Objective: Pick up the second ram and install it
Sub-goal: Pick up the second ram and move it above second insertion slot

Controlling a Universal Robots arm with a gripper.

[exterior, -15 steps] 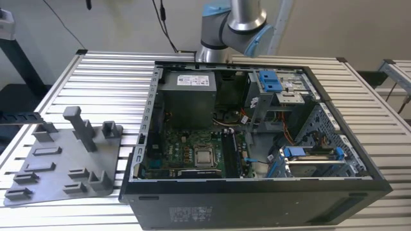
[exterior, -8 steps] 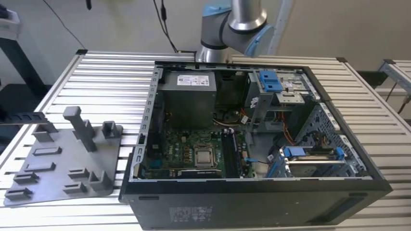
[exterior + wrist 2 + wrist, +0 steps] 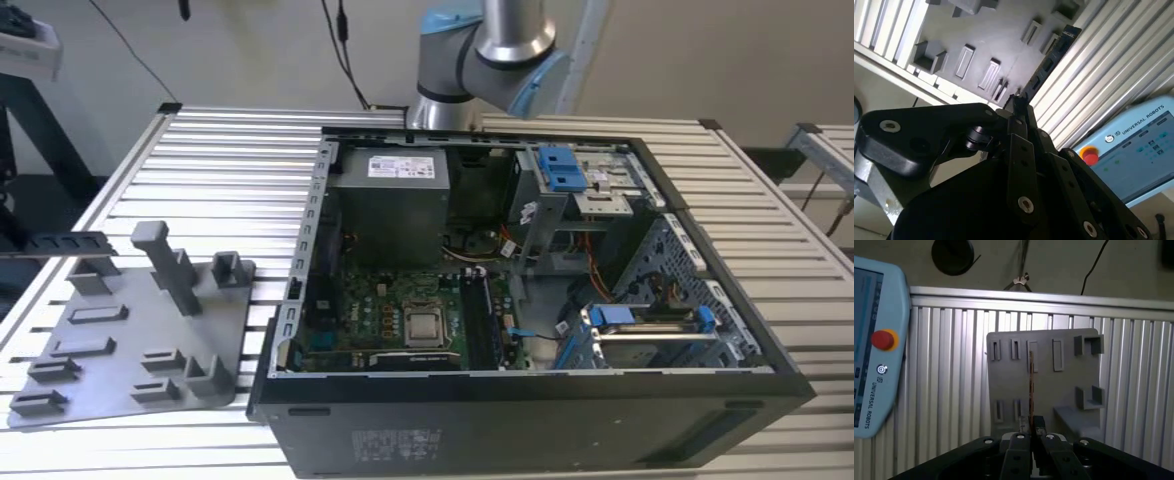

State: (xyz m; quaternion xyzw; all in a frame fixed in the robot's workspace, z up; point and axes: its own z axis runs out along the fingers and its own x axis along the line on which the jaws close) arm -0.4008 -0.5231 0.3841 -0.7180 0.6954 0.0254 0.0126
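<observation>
Gripping the ram (image 3: 1049, 60) near its middle, the gripper (image 3: 1031, 427) is clamped on it over the tray (image 3: 1009, 385), seemingly lifted free. So narrow a hold could let the strip tilt or slip, then miss its slot (image 3: 478, 320) or jam. The open case (image 3: 534, 410) holds a motherboard (image 3: 374, 310) and a power supply (image 3: 387, 205).

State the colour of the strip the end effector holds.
The second ram is black, clearest in the second wrist view.
</observation>
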